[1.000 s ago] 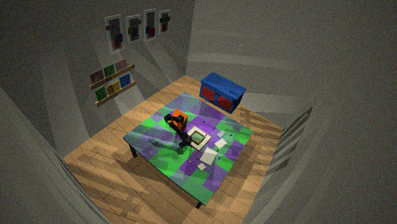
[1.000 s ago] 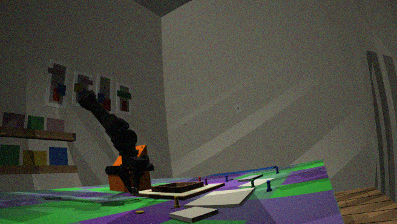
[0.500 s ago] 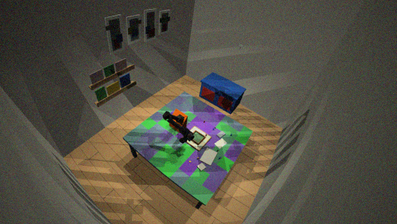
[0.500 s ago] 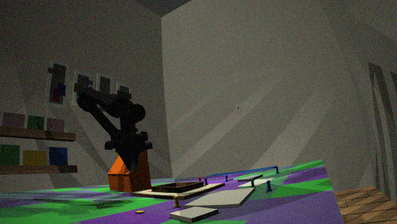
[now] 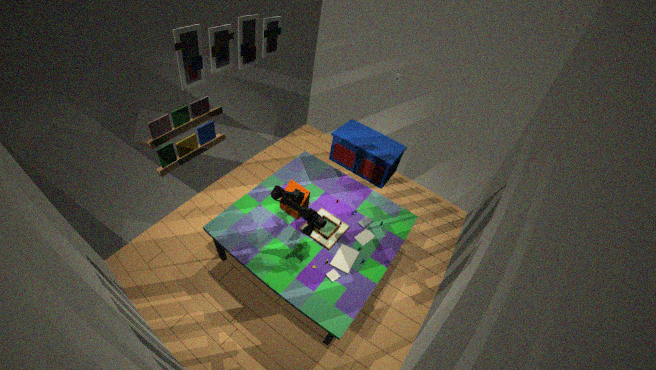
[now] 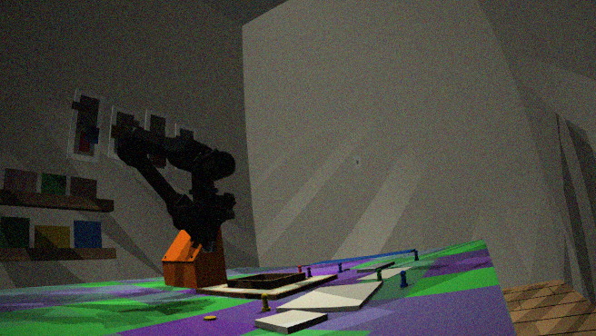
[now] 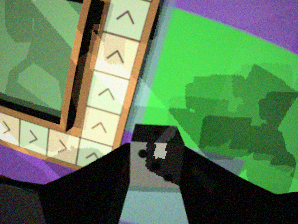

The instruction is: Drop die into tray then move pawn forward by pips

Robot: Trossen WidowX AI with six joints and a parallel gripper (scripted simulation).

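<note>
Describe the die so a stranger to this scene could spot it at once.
Start at the square board with arrow squares around its sunken tray, on the patchwork table. Just off the board's edge, the black claw is shut on the die: a small pale cube with dark pips, the only thing held off the table.

One die (image 7: 154,152), one board (image 6: 268,282), three pale slabs, four framed pictures on the wall, two shelves, one blue cabinet (image 5: 367,151).
</note>
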